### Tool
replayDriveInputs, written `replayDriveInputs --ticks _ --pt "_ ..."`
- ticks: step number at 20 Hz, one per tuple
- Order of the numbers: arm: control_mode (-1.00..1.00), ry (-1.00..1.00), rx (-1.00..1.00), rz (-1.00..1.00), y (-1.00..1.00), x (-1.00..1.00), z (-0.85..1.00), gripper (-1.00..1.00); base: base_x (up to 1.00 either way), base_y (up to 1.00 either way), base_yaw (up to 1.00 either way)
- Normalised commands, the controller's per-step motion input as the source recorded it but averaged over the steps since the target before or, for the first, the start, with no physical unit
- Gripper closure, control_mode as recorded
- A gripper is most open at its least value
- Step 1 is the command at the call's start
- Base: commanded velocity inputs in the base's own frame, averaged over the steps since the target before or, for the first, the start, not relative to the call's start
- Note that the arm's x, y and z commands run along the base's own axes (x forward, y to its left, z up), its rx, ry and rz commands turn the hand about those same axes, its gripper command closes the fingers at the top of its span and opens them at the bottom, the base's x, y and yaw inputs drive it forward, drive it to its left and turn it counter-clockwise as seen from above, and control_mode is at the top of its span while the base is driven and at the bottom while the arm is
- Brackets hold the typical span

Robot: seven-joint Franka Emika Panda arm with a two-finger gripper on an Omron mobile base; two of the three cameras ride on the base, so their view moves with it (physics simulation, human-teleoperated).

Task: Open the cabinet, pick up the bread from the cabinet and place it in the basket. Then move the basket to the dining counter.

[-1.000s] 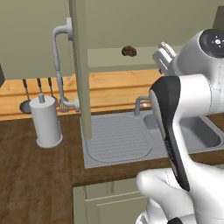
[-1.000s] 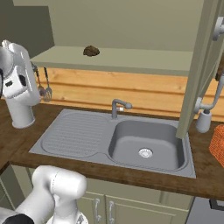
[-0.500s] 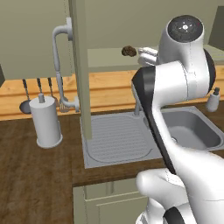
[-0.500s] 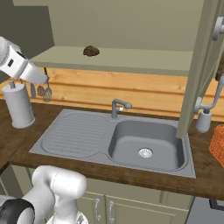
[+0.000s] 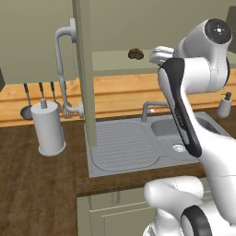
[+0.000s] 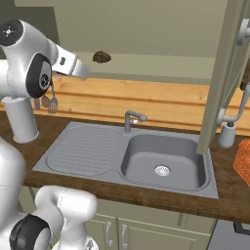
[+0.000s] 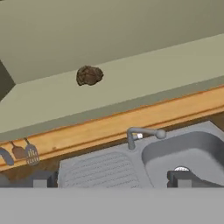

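Observation:
The cabinet stands open, its door [image 5: 85,73] swung out edge-on with the curved grey handle [image 5: 62,69] on it. The bread [image 5: 135,54], a small dark brown lump, lies on the cabinet's bottom shelf [image 7: 144,83]; it also shows in the right base view [image 6: 101,56] and in the hand view [image 7: 89,75]. My gripper [image 7: 113,179] is open with nothing between its fingers. It hangs in front of the shelf, short of the bread and a little below it, as the right base view [image 6: 80,70] shows. The orange basket [image 6: 242,158] sits at the right edge of the worktop. The dining counter is out of view.
Below the shelf lie a steel sink [image 6: 163,156] with drainboard and a faucet [image 6: 132,118]. A white paper towel roll stands on the wood worktop at left. Utensils [image 7: 26,153] hang on the wooden backsplash. A soap dispenser [image 5: 224,105] stands at right.
The arm has swung up and over from beside the paper towel roll toward the cabinet shelf, bringing the hand close to the bread. The jaws stayed open.

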Motion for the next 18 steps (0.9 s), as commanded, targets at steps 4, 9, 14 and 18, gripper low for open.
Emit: replayDriveInputs --ticks 4,9,14,18 --pt "-1.0 -0.13 -0.02 0.16 0.0 1.0 -0.01 -1.0 0.0 0.0 0.0" --pt "-1.0 -0.03 -0.04 0.1 0.0 1.0 0.03 -1.0 0.0 0.0 0.0" --pt "-1.0 -0.02 -0.02 0.05 0.0 0.96 -0.02 -1.0 0.0 0.0 0.0" --pt "-1.0 0.03 -0.07 0.0 0.01 0.81 0.01 -1.0 0.0 0.0 0.0"
